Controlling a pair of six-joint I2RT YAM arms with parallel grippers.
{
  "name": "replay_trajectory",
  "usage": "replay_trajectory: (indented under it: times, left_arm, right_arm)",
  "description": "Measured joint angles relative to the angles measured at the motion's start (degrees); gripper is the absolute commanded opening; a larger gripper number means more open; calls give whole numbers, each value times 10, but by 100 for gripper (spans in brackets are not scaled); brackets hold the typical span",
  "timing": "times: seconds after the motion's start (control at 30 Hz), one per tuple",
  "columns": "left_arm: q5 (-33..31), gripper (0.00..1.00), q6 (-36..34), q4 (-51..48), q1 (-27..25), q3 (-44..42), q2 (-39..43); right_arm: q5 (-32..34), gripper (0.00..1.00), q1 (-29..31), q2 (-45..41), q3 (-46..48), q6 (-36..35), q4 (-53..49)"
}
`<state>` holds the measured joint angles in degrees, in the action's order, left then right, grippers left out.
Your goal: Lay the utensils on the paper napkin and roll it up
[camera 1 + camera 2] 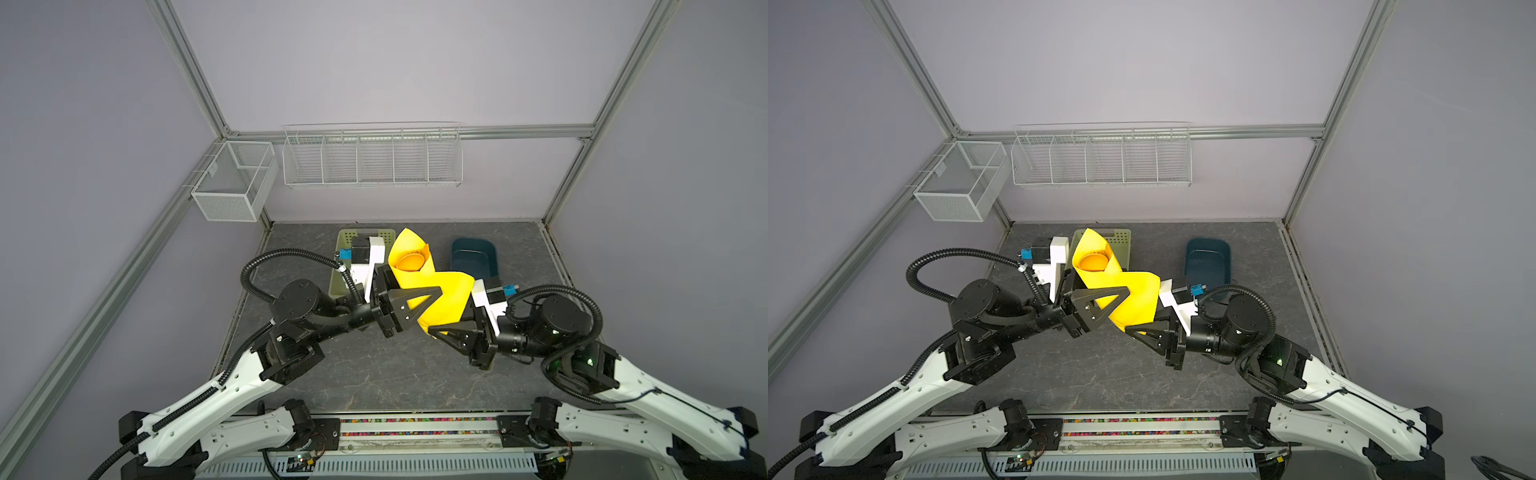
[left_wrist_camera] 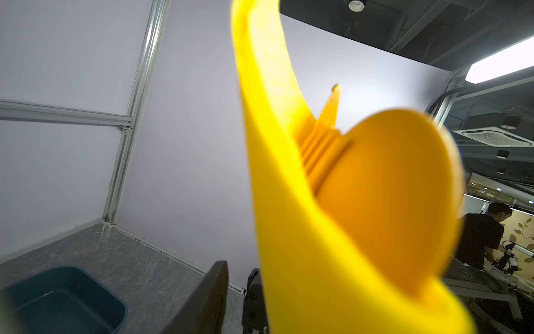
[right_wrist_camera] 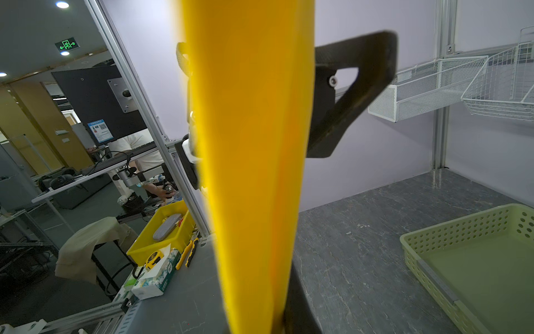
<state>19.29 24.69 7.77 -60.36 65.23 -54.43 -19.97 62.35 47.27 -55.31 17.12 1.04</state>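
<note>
The yellow paper napkin [image 1: 449, 291] [image 1: 1138, 295] is rolled into a loose cone and held up off the table. The orange utensils stick out of its upper end. The spoon's round bowl [image 1: 409, 262] [image 2: 390, 202] shows there, with another orange tip [image 2: 332, 110] behind it. My right gripper [image 1: 436, 330] [image 1: 1129, 328] is shut on the napkin's lower end [image 3: 248, 144]. My left gripper [image 1: 428, 301] [image 1: 1117, 301] brackets the roll's middle and is open. In the left wrist view a gap shows between one of its fingers [image 2: 208, 295] and the paper.
A pale green perforated basket [image 1: 345, 241] [image 3: 462, 237] stands at the back, behind the left arm. A dark blue bin [image 1: 473, 257] [image 2: 66, 295] stands at the back right. A white wire rack [image 1: 372, 160] and a mesh box [image 1: 232, 183] hang on the walls.
</note>
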Motion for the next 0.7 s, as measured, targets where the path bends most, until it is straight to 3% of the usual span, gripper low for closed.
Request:
replay_trajectory:
  times: [0.33,0.43,0.53,0.7]
  left_arm:
    - [1,20,4,-8,-1,9,-10]
    - [3,17,6,-7,-2,9,-11]
    - [3,21,7,-5,-2,9,-13]
    - [1,43,10,-3,-1,9,-16]
  right_arm:
    - [7,6,3,0,0,-9,-10]
    - [15,6,4,-1,0,-10,-14]
    - [26,6,7,-3,0,-11,-17]
    - [52,6,13,-18,0,-13,-28]
